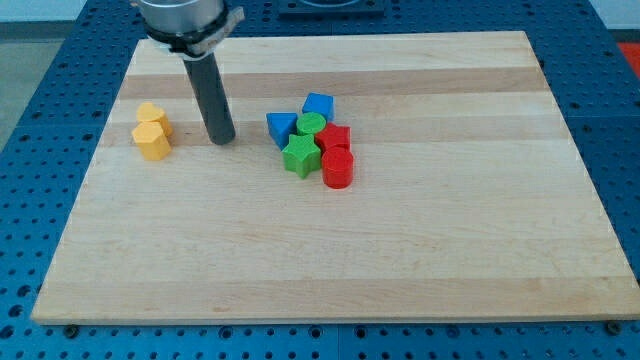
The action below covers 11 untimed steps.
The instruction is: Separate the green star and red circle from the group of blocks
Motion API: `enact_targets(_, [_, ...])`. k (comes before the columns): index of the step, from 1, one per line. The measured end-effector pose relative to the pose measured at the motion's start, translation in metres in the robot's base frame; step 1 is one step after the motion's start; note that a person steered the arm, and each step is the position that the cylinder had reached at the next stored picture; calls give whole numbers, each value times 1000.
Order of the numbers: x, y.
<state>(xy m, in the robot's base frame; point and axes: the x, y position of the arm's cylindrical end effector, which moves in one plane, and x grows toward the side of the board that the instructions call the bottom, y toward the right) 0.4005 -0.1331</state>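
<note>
The green star point(299, 156) lies at the lower left of a tight cluster near the board's middle. The red circle point(338, 169) touches it on its right, at the cluster's bottom. Above them sit a green circle point(311, 125), a red block point(334, 138), a blue triangle-like block point(281, 127) and a blue block point(319, 105). My tip point(222, 139) rests on the board to the view's left of the cluster, about a block's width from the blue triangle-like block, touching nothing.
Two yellow blocks, one point(151, 114) above the other point(152, 141), stand together left of my tip. The wooden board point(400, 260) lies on a blue perforated table point(30, 120).
</note>
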Motion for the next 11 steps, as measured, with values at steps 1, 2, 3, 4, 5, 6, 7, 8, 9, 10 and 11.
enact_targets(1, [3, 36])
enact_targets(2, [9, 78])
enact_targets(3, [31, 111])
enact_targets(4, [51, 143])
enact_targets(5, [66, 173])
enact_targets(6, [77, 184])
enact_targets(7, [80, 174])
enact_targets(8, [80, 151])
enact_targets(9, [86, 120])
enact_targets(10, [100, 108])
enact_targets(11, [107, 132])
